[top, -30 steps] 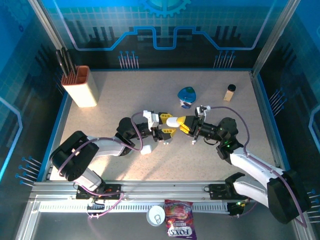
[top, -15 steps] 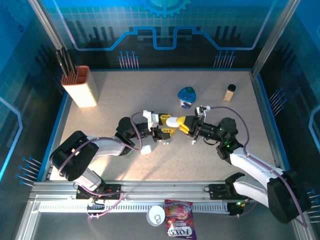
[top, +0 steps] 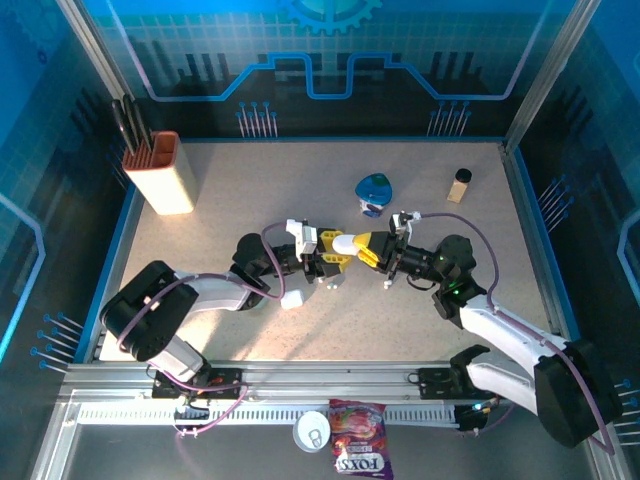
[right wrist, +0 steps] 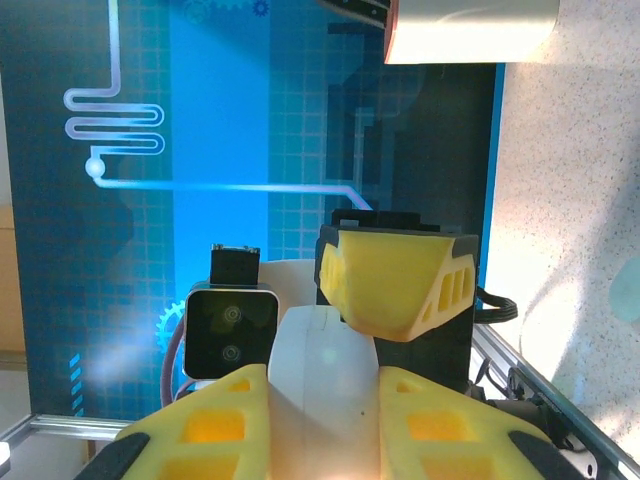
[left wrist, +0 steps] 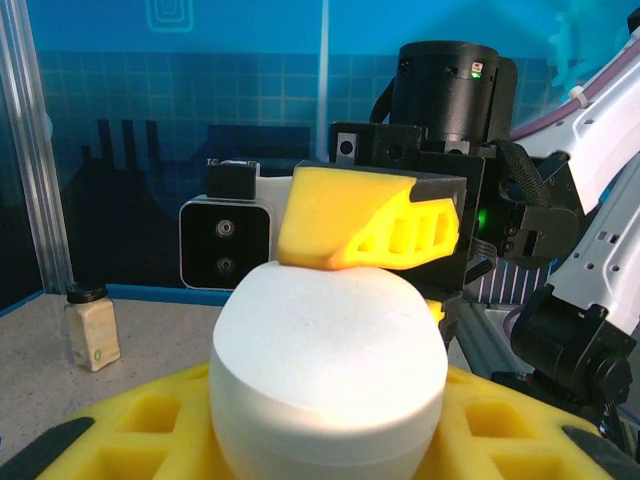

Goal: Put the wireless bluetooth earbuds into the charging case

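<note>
Jaws on both sides grip the case (top: 346,243). The left gripper (top: 332,250) has just narrowed onto it opposite the right gripper (top: 368,250), probably to open it.

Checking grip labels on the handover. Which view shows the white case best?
Left wrist: the white case sits large in the foreground, its rounded top and lid line clear. Right wrist shows it narrow, edge-on, between yellow fingers. Top external shows it small and far, with no surface detail.
</note>
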